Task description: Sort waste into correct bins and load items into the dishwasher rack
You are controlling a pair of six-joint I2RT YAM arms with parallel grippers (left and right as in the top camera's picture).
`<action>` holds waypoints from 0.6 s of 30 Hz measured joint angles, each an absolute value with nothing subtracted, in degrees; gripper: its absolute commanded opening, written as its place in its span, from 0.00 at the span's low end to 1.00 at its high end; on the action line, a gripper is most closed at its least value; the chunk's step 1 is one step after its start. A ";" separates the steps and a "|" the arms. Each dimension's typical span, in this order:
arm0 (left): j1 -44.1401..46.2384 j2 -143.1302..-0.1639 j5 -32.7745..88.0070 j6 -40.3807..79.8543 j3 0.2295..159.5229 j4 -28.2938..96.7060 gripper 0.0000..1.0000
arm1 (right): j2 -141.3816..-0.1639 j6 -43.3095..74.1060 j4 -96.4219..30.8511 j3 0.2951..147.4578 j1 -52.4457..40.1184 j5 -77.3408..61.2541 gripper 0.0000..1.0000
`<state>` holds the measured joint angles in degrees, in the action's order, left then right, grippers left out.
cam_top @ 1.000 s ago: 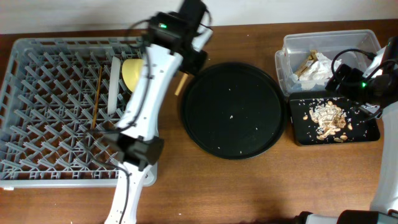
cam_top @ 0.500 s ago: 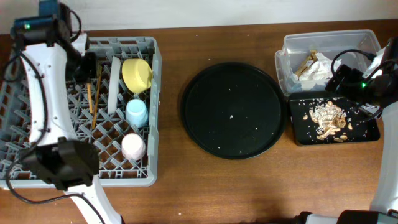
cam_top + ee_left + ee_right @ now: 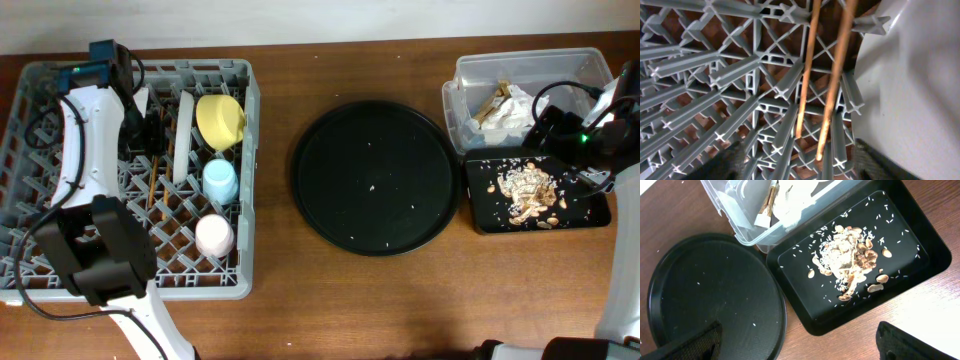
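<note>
The grey dishwasher rack [image 3: 245,180] holds an upright pale plate [image 3: 183,140], a yellow bowl [image 3: 220,120], a blue cup [image 3: 220,181] and a pink cup [image 3: 214,235]. Two chopsticks [image 3: 152,175] lie among its pegs. My left gripper [image 3: 150,135] hovers just over them, open. In the left wrist view the chopsticks [image 3: 807,75] rest free between the pegs [image 3: 735,70], beside the plate [image 3: 915,90]; the left gripper [image 3: 800,170] holds nothing. My right gripper [image 3: 550,130] is open above the bins. Napkins [image 3: 508,110] lie in the clear tub [image 3: 470,75], food scraps [image 3: 525,190] in the black rectangular tray [image 3: 480,222].
A large round black tray [image 3: 377,178] with a few crumbs sits between the rack and the bins. In the right wrist view the open right gripper [image 3: 800,347] hangs near the rectangular tray [image 3: 920,255].
My left arm swung from the round tray's edge to the middle of the rack. Its gripper went from shut to open, leaving the chopsticks lying in the rack. The right arm stayed still.
</note>
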<state>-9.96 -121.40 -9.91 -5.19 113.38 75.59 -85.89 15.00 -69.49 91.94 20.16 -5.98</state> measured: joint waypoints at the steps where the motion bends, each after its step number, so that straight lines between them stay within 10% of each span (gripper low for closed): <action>1: -9.96 -121.40 -9.98 -5.37 113.38 75.59 0.76 | -85.89 15.03 -69.47 91.94 20.16 -5.96 0.98; 8: -10.07 -119.42 -1.41 -5.54 121.43 83.02 0.99 | -85.14 11.46 -71.94 92.25 19.77 -5.82 0.98; 18: -10.11 -99.29 2.87 -5.34 124.46 83.57 0.99 | -65.30 3.20 -76.42 94.67 11.60 -2.28 0.98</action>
